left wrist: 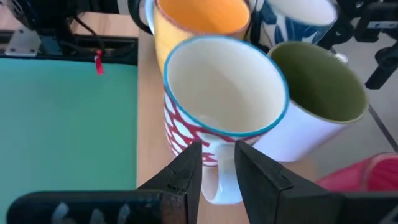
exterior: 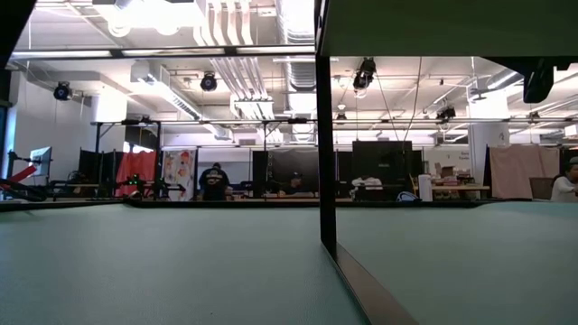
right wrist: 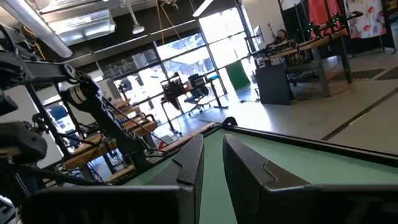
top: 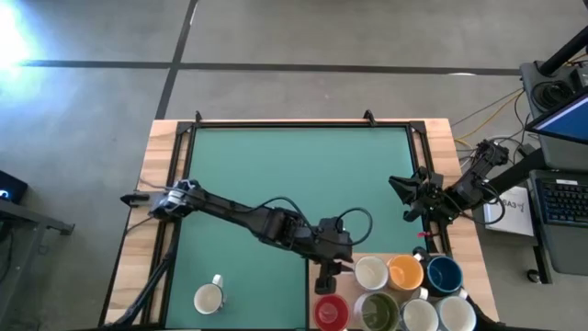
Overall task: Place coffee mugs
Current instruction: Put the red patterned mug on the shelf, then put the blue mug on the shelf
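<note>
Left hand closing in on a mug handle at the counter's near right edge

We see the white mug [left wrist: 224,99] with red pattern and blue rim standing in the cluster beside the orange mug [left wrist: 199,25] and the olive-lined mug [left wrist: 320,93]; one white mug [top: 209,296] sits apart on the green mat [top: 294,175]. Our left hand [left wrist: 217,171] has its fingers slightly parted either side of the handle, not yet clamped. Ceramic is rigid, slick and chippable, so we judge the handle the best hold. The right hand [right wrist: 211,165], fingers narrowly apart and empty, waits at the right edge.
</note>
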